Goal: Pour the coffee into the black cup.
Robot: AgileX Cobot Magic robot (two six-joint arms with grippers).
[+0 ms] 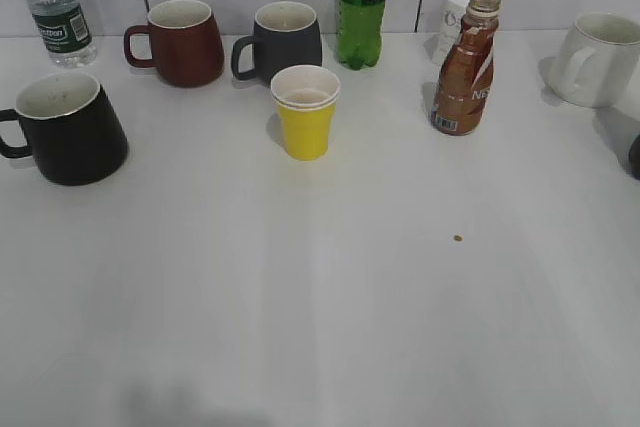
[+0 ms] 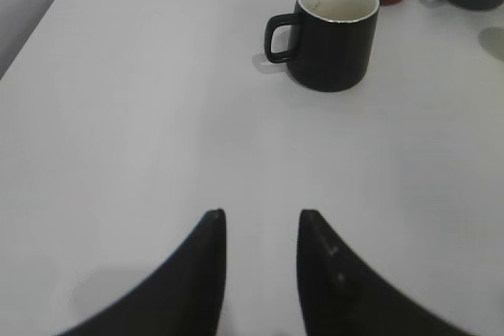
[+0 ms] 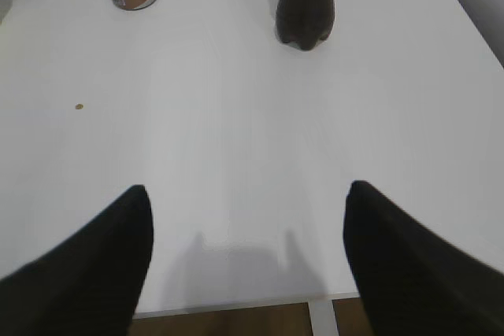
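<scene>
We see a broad white table (image 1: 330, 307) with the wide, tapered glossy black mug with a white inside (image 1: 65, 127) at nine o'clock, its loop handle pointing left, and the small curvy brown plastic coffee bottle with white lettering (image 1: 467, 67) uncapped and upright at about one o'clock, well apart from it. Between them a yellow paper cup (image 1: 306, 111) stands near the centre, with a tall green bottle (image 1: 363, 5) at twelve o'clock. Our left gripper (image 2: 261, 230) hovers with its fingers narrowly parted and empty, while our right gripper (image 3: 248, 202) has its fingers spread wide, holding nothing.
</scene>
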